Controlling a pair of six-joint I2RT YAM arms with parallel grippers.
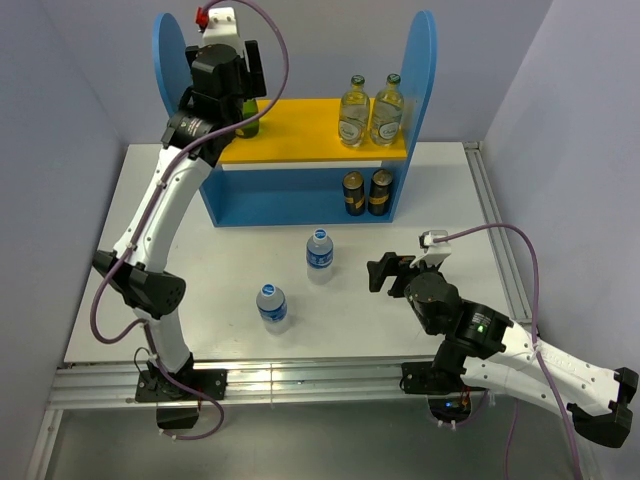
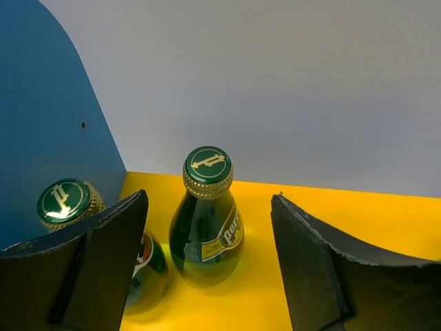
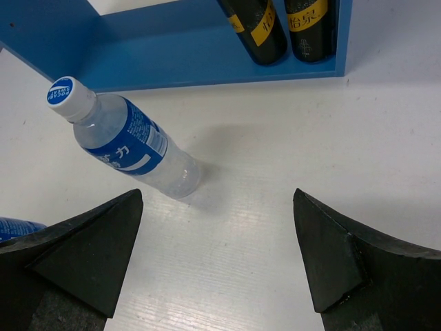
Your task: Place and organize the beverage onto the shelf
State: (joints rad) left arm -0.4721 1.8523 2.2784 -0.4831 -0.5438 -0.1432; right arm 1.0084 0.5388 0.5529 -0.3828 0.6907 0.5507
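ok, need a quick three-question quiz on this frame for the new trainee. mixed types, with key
1. True or false: both water bottles stand on the table, off the shelf.
2. What stands between the left gripper's open fingers? A green bottle; B water bottle; C nothing.
3. How many bottles stand on the yellow upper board?
Key: 1 true; 2 A; 3 four.
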